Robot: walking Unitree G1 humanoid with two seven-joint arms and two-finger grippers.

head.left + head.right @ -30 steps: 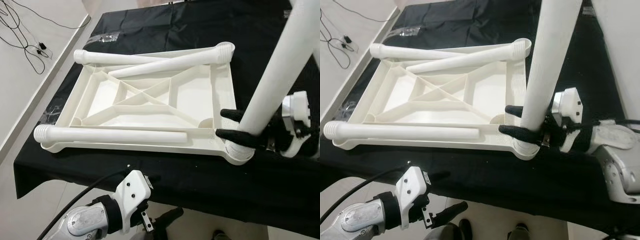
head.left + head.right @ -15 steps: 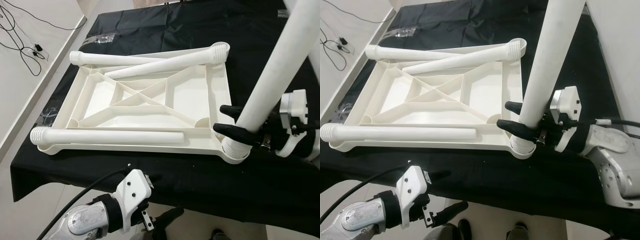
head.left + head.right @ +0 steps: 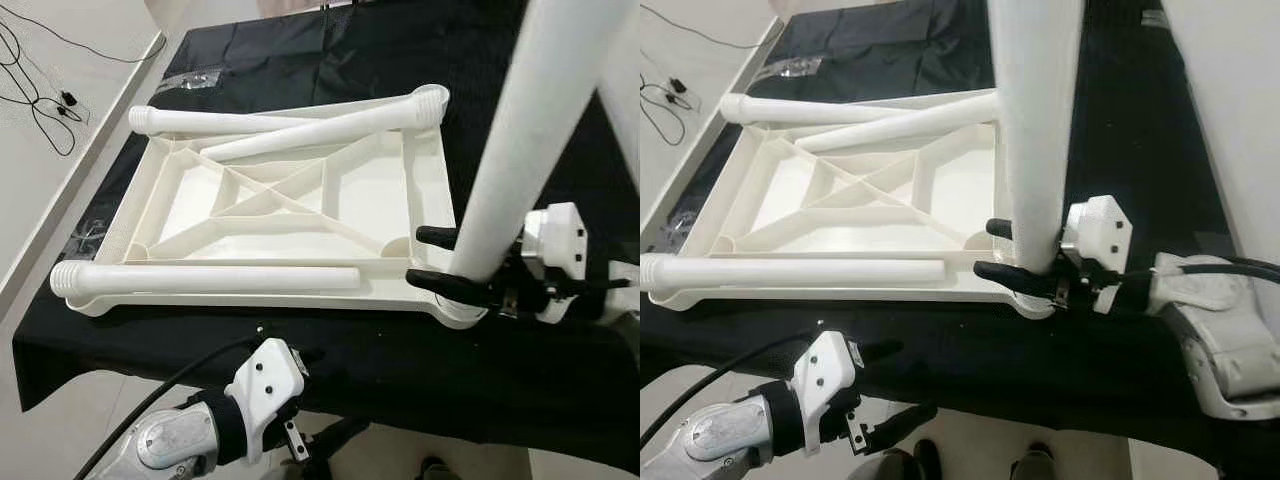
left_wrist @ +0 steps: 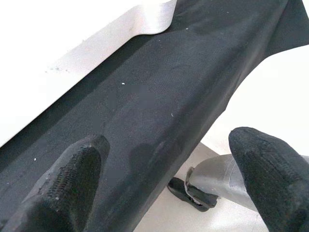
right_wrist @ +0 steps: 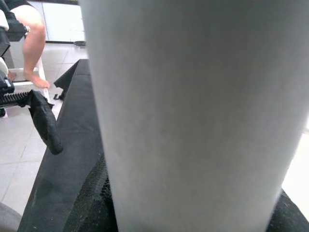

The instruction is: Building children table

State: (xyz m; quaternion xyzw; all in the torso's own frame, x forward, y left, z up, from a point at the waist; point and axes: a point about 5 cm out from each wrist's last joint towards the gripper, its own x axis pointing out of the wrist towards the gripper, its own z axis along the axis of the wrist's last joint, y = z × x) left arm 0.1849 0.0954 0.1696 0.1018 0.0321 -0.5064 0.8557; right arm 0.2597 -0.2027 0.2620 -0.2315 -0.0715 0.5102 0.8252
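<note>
White plastic tabletop (image 3: 300, 210): I saw it upside down on the black-draped desk (image 3: 400, 360).
Right end effector (image 3: 455, 262): clamped on the upright white leg (image 3: 520, 150) at the near right corner.
Left end effector (image 4: 159, 193): fingers apart, holding nothing, at the desk edge.

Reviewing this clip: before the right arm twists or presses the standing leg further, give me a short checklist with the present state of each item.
1. Right gripper clamped low on the standing leg: ok.
2. Leg foot over the tabletop's near right corner socket: ok.
3. Leg fully seated in that socket: cannot tell; the joint is hidden by the fingers.
4. Leg upright: ok, it looks roughly upright.
5. Three loose legs, e.g. the near one, lie apart from the socket: ok.
6. Left gripper open, at the table edge: ok.
</note>
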